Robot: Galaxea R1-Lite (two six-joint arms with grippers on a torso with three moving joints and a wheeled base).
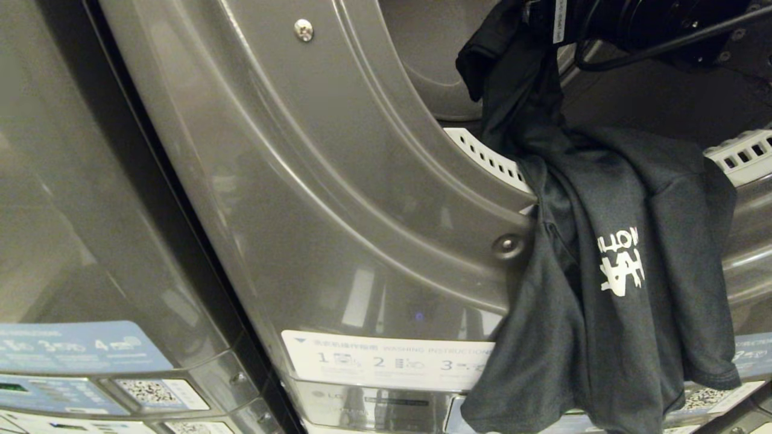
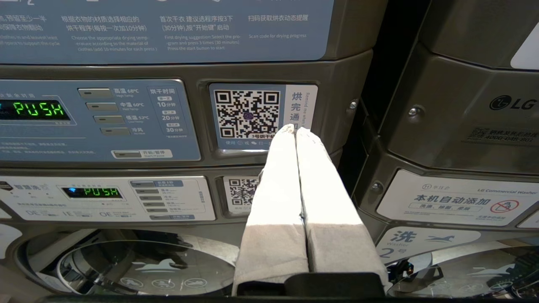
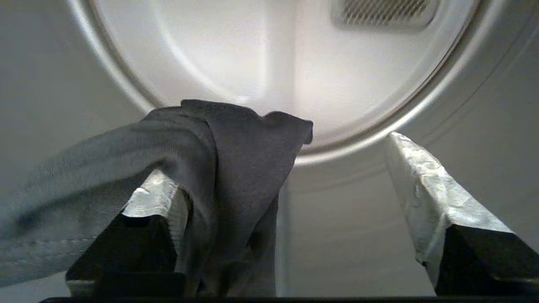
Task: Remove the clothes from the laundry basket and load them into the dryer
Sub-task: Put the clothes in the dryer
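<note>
The right gripper [image 3: 286, 176] is inside the dryer's mouth with its two fingers spread wide apart. One dark garment [image 3: 236, 168] is draped over one taped finger [image 3: 156, 193] and hangs on it, while the other finger [image 3: 425, 198] stands bare and touches nothing. The jaws are not pinching the cloth; it merely lies across the one finger.

Seen from the head view, that single black T-shirt [image 1: 609, 265] with white lettering spills from the right arm's wrist down over the lower rim of the dryer opening [image 1: 488, 160]. Most of it hangs outside, down the grey front of the dryer [image 1: 338, 199] as far as the instruction label [image 1: 386, 361] below the opening. Only its top end, at the gripper, is inside the opening. Beyond the gripper lies the pale back wall of the drum [image 3: 269, 54], with one vent grille [image 3: 383, 12] set into it.

The left gripper [image 2: 294, 130] is parked lower down in front of the machines, its two white-wrapped fingers pressed together and holding nothing. It points at a QR sticker [image 2: 246, 113] on a control panel; two green displays reading PUSH [image 2: 40, 109] glow on the panels beside it.
</note>
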